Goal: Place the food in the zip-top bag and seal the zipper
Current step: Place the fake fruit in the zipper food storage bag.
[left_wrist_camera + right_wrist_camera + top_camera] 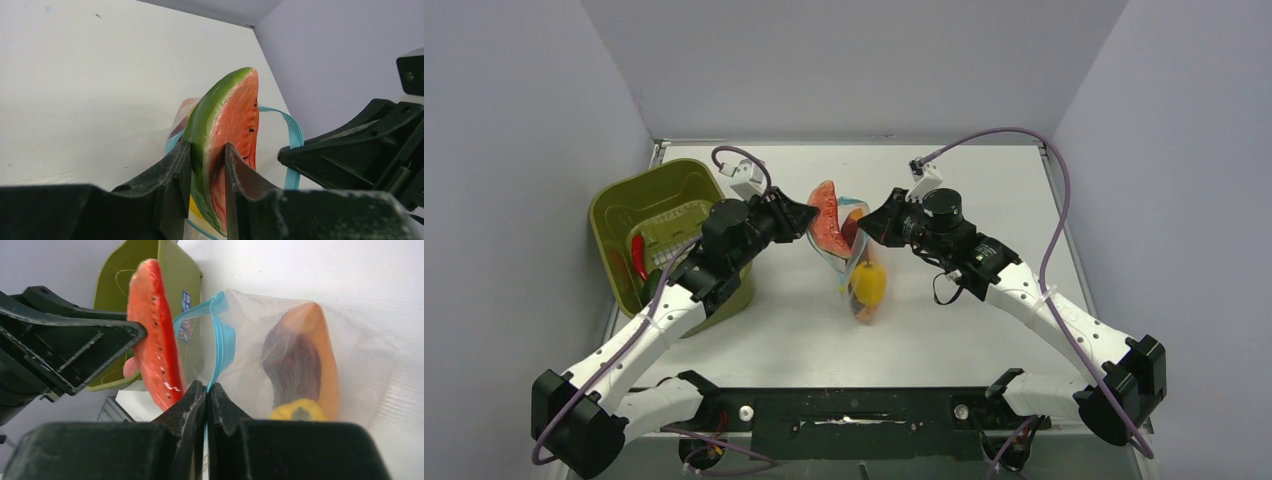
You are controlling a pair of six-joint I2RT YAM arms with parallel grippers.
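left jaws: narrow, clamped on a watermelon slice (235,115), one on the green rind and one on the red flesh. the slice is held at the open mouth of the bag, at the middle of the counter (984,200).

right jaws: pressed together on the zipper (222,335), pinching the light-blue strip. the slice is just beside them on the left.

zip-top bag (861,275): clear, between the two arms, mouth at the far end and standing open. inside are one yellow piece (869,283) toward the near end and one orange piece with a dark centre (320,340).

olive-green bin (624,215): left side of the counter, beside the left arm. a red piece (638,258) lies inside.
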